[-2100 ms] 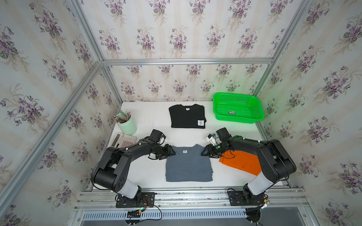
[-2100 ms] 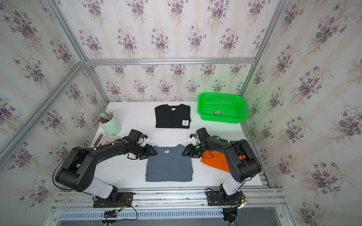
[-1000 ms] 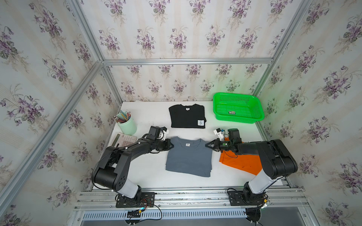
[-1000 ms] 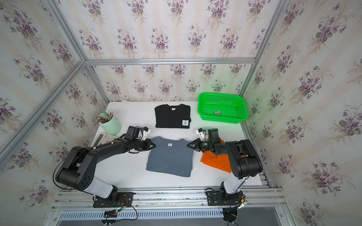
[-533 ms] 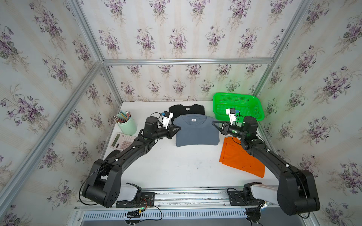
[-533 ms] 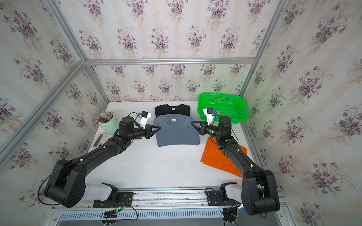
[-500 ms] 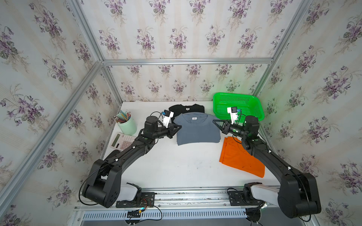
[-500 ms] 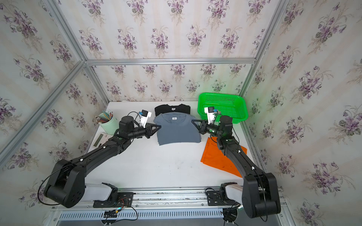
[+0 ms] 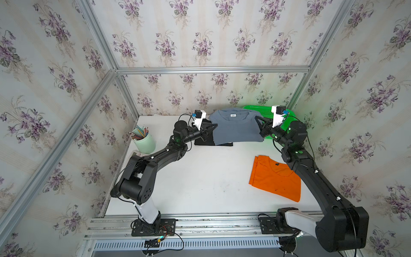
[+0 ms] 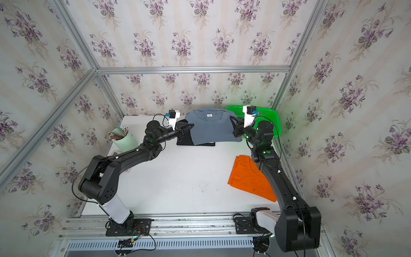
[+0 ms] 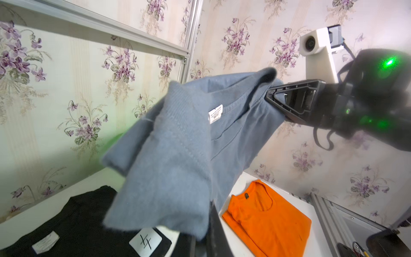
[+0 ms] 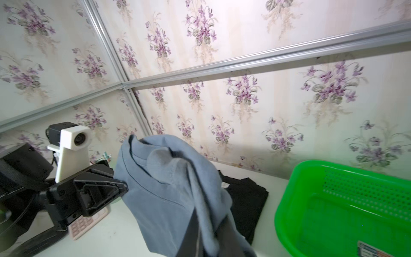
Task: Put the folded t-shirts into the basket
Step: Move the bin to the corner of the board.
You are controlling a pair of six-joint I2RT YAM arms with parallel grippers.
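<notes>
We hold the grey-blue tee (image 9: 235,129) aloft: left tool (image 9: 213,128) and right tool (image 9: 259,124) each pinch one side edge. It hangs over the black tee (image 9: 204,142), apparently reaching the basket (image 9: 289,121) rim. The orange tee (image 9: 275,180) lies on the surface (image 9: 200,178).

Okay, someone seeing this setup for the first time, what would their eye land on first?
Most likely the grey-blue t-shirt, held in the air at the back, stretched between the left gripper and the right gripper, above the black t-shirt. Then the bright green basket in the far right corner, and the orange t-shirt lying flat on the robot's right.
</notes>
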